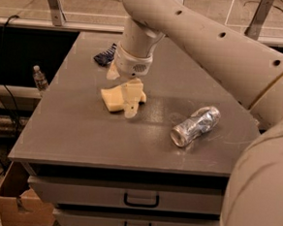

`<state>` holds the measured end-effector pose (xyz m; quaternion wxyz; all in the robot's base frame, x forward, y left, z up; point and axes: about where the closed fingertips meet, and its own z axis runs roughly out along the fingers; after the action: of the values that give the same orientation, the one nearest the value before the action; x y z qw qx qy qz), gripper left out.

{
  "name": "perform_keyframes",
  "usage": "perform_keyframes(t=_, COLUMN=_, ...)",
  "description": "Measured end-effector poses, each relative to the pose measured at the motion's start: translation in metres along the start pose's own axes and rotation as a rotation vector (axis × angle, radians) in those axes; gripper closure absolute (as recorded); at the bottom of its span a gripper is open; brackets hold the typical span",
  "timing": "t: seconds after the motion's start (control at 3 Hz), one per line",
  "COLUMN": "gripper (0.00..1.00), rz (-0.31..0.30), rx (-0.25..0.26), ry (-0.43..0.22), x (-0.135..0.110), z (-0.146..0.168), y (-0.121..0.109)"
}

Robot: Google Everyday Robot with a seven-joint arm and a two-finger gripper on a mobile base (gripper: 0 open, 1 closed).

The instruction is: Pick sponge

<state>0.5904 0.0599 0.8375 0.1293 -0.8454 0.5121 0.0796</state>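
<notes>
The pale yellow sponge (113, 98) lies on the grey table top (81, 135), left of centre. My gripper (131, 104) hangs straight down from the big beige arm and sits over the sponge's right end, covering part of it. Its pale fingers (131, 98) point down at the table surface. I cannot tell whether they touch or hold the sponge.
A crushed silvery can (195, 126) lies on its side at the right. A small dark blue wrapper (104, 55) lies at the back left. Drawers (140, 198) are below the table front. A cardboard box (16, 203) and a bottle (39, 78) stand at the left.
</notes>
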Motion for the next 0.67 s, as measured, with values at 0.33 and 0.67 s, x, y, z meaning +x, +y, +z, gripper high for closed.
perform_keyframes(t=0.33, gripper=0.41, rz=0.002, rx=-0.005, ry=-0.013, x=-0.001, z=0.005, y=-0.007)
perform_keyframes(t=0.67, gripper=0.64, rz=0.003, rx=0.021, ry=-0.008, x=0.0, z=-0.005, y=-0.016)
